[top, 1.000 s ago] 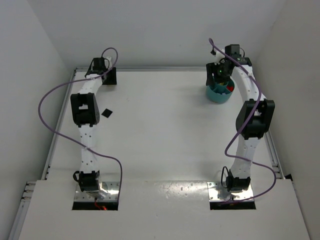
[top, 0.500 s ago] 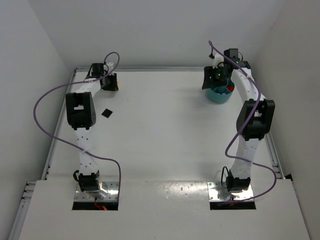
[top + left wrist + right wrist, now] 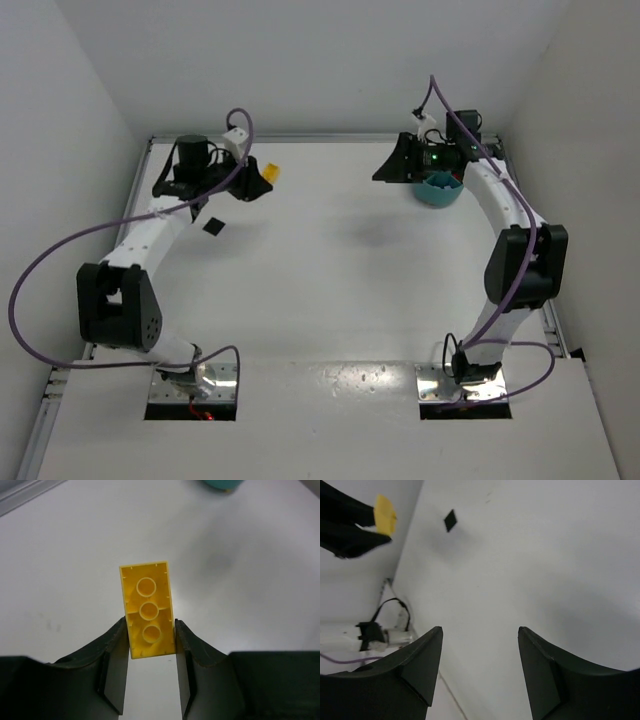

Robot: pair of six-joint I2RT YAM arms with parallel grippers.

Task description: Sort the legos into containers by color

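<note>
Now that the left claw (image 3: 150, 629) is clamped on the yellow lego (image 3: 146, 607), the brick is up off the desk (image 3: 330, 280), well to the left of the teal dish (image 3: 440, 192).
A second ago that claw was down in the far corner, even further from the dish. So the pick looks done, and I'd guess a handover to the right claw comes next, before the dish. Meanwhile the right claw (image 3: 479, 630) has swung off the dish to just left of it, fingers apart, holding nothing.
</note>
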